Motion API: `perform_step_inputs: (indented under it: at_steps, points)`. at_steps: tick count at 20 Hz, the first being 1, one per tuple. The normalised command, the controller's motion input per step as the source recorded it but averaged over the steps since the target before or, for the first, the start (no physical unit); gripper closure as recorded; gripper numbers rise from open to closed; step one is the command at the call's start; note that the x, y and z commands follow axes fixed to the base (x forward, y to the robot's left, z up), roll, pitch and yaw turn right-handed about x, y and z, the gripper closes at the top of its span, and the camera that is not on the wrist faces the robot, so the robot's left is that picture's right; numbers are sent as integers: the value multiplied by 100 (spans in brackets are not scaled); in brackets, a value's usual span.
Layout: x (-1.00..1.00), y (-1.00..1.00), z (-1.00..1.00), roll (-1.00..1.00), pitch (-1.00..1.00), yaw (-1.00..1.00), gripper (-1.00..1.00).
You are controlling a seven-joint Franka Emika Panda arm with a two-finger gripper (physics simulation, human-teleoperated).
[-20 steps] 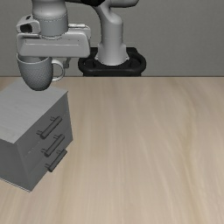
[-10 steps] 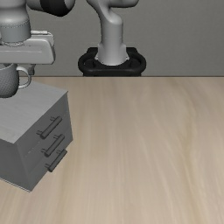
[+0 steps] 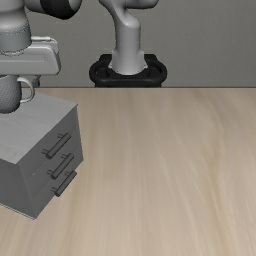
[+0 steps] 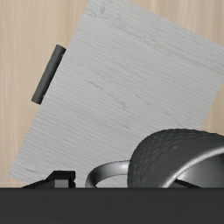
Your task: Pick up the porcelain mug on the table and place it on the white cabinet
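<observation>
The claw (image 3: 9,82) has opened and let go of the porcelain mug (image 3: 10,96), which is directly beneath it, the rim tucked up under the claw's grey housing. In the wrist view the porcelain mug (image 4: 179,157) sits right against the claw as a dark, rounded, finely textured form. The mug's loop handle (image 3: 28,92) sticks out sideways from the claw toward the exterior view's right, and in the wrist view the same handle (image 4: 107,171) curves off the mug's body as a thin grey arc. Straight below the claw lies the flat top of the white cabinet (image 4: 122,92), which renders as pale grey with fine lines across it. The mug is over this top, though I cannot tell whether its base touches the top or hangs just above it. Lower than the claw, the cabinet (image 3: 35,150) shows its front with three drawers, each carrying a dark bar drawer handle (image 3: 58,150); in the wrist view one drawer handle (image 4: 48,74) juts past the cabinet's edge. Around the cabinet, well below the claw, spreads the light wooden surface (image 3: 170,170). Farthest from the claw, off toward the exterior view's right, the robot base (image 3: 128,72) stands on a black plate at the surface's edge, its grey column rising from it.
</observation>
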Motion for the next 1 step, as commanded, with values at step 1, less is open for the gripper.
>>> perform_step_inputs:
  at_steps: [1]
  points:
    - [0, 0, 0, 0, 0, 0, -100]
